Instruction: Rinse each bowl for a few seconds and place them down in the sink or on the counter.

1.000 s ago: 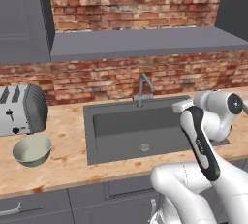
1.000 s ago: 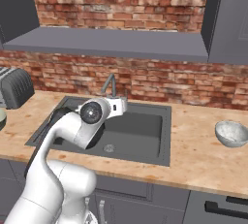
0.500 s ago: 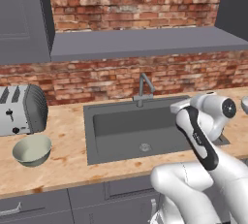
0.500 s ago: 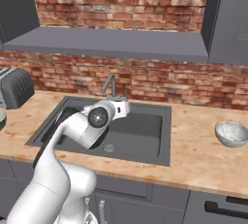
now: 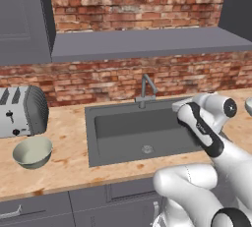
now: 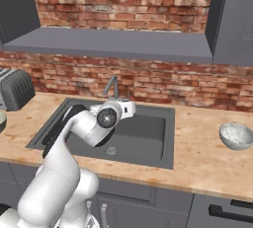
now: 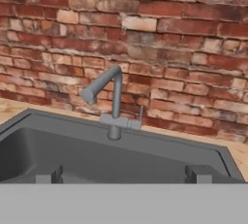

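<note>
1. Dark grey basin first: the sink (image 5: 140, 132) is sunk into the tan wood-grain counter (image 5: 64, 162), and its curved tap (image 7: 109, 99) stands at the back rim against the brick wall (image 7: 145, 39).
2. The gripper (image 7: 123, 173) hangs over the sink, looking toward the tap. Its jaws stand wide apart with nothing between them; in the hand view the two finger tips (image 7: 48, 175) sit far to either side.
3. Both bowls rest on the counter, on opposite sides of the sink. The cream bowl (image 5: 32, 152) with the grey-green outside sits well to the left, just in front of the toaster (image 5: 22, 110). The speckled grey-white bowl (image 6: 236, 136) sits well to the right, alone on bare wood.
4. Neither bowl is in the sink or under the tap, so I judge the rinsing not yet begun.
5. What the next move turns on: the hand faces the back wall, while each bowl lies out to one side of it. The arm must swing sideways and then down onto a rim. From these views I cannot tell which bowl is nearer.
</note>
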Available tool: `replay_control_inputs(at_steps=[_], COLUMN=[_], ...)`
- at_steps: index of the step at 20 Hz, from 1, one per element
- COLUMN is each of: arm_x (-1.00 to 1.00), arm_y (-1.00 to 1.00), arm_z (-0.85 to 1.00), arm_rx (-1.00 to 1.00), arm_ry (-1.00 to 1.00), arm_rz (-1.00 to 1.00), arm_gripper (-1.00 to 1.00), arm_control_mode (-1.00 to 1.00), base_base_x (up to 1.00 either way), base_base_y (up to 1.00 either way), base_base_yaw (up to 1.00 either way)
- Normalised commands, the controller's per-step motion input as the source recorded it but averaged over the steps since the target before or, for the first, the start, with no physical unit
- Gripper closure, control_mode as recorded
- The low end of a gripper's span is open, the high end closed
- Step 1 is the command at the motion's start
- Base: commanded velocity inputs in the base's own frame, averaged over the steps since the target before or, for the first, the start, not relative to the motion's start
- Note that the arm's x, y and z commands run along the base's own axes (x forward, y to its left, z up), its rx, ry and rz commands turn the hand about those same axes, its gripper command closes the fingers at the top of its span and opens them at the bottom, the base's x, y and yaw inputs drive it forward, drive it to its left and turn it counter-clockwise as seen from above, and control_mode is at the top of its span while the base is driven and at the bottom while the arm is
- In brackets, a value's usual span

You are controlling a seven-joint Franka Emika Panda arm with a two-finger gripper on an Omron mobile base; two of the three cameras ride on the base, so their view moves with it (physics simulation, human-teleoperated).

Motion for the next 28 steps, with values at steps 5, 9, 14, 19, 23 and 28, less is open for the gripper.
replay_control_inputs(at_steps=[5, 9, 14, 19, 23, 28], arm_x=[0.19, 0.18, 0.19, 0.22, 0.22, 0.13], arm_y=[-0.02, -0.01, 0.00, 0.00, 0.00, 0.00], arm_z=[-0.06, -0.06, -0.07, -0.03, -0.04, -0.08], arm_rx=[0.00, 0.00, 0.02, 0.03, 0.03, 0.02], arm_ry=[-0.04, -0.05, -0.04, 0.00, 0.00, -0.02], arm_rz=[0.01, 0.01, 0.02, 0.02, 0.02, 0.02], arm_gripper=[-1.00, -1.00, -1.00, -1.00, -1.00, -1.00], arm_control_mode=[-1.00, -1.00, -1.00, -1.00, -1.00, -1.00], base_base_x=[0.00, 0.00, 0.00, 0.00, 0.00, 0.00], base_base_y=[0.00, 0.00, 0.00, 0.00, 0.00, 0.00], base_base_yaw=[0.00, 0.00, 0.00, 0.00, 0.00, 0.00])
